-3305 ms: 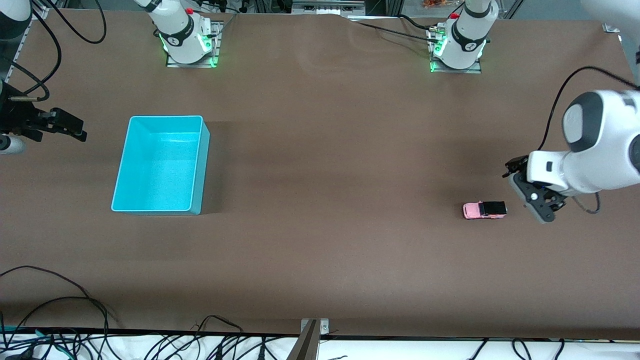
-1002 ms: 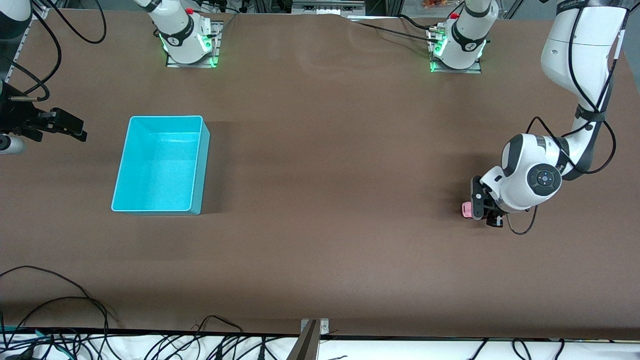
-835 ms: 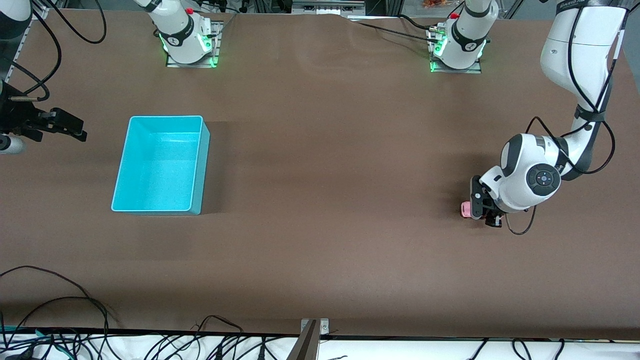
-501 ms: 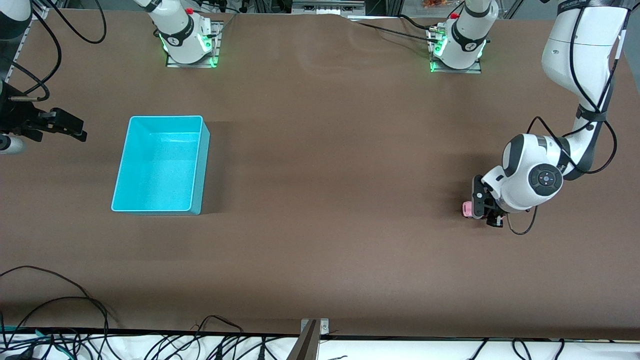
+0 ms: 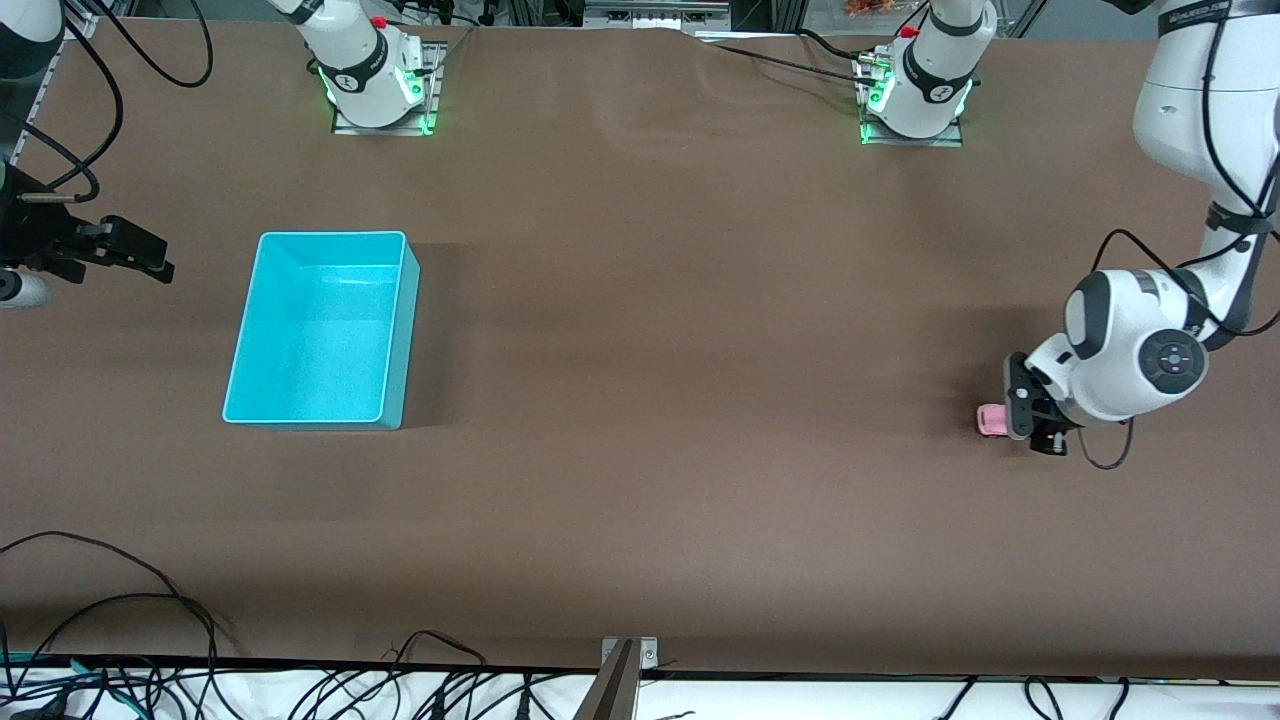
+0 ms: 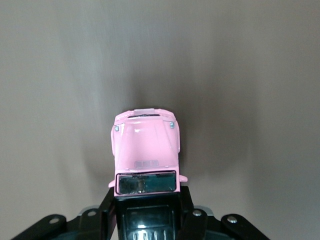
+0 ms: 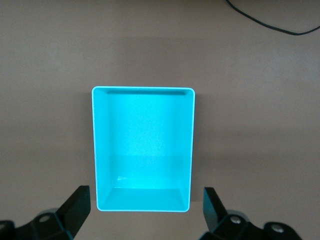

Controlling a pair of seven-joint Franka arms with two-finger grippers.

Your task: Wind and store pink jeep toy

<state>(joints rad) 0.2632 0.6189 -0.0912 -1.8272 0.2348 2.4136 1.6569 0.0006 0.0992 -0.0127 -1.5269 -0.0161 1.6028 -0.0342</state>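
The pink jeep toy (image 5: 991, 419) sits on the brown table near the left arm's end, only its pink hood showing past the hand. In the left wrist view the jeep (image 6: 145, 145) points away from the camera, its black roof between the fingers. My left gripper (image 5: 1030, 424) is shut on the jeep's rear, low at the table. My right gripper (image 5: 135, 252) is open and empty, held up beside the turquoise bin (image 5: 318, 330) at the right arm's end; its wrist view looks down on the bin (image 7: 143, 147).
The turquoise bin is empty. Cables lie along the table edge nearest the front camera (image 5: 300, 680). The arm bases (image 5: 375, 75) stand at the table's edge farthest from the camera.
The left gripper came down onto the jeep and closed on it, then dragged it along the table toward the left arm's end. The right arm has not moved.
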